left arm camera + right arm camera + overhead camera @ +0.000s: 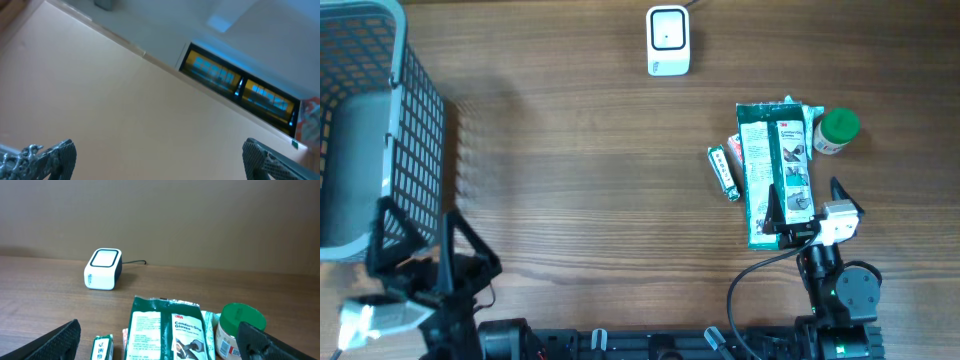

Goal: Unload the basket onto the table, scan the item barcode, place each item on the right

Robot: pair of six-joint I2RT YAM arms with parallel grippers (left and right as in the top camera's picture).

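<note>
A white barcode scanner [668, 40] [102, 269] stands at the far middle of the table with its cable running back. Several items lie at the right, among them a green 3M glove package [775, 170] [167, 332], a small green pack [724, 172] [102, 347] to its left, and a green-lidded jar [836, 131] [240, 327] to its right. My right gripper [810, 205] [162, 345] is open at the package's near end, its fingers apart, holding nothing. At the near left my left gripper [430, 235] [160, 155] is open and empty, facing a wall.
A grey plastic basket [380, 120] fills the far left corner, just beyond the left arm. Bare wooden table [580, 170] lies between the basket, the scanner and the items.
</note>
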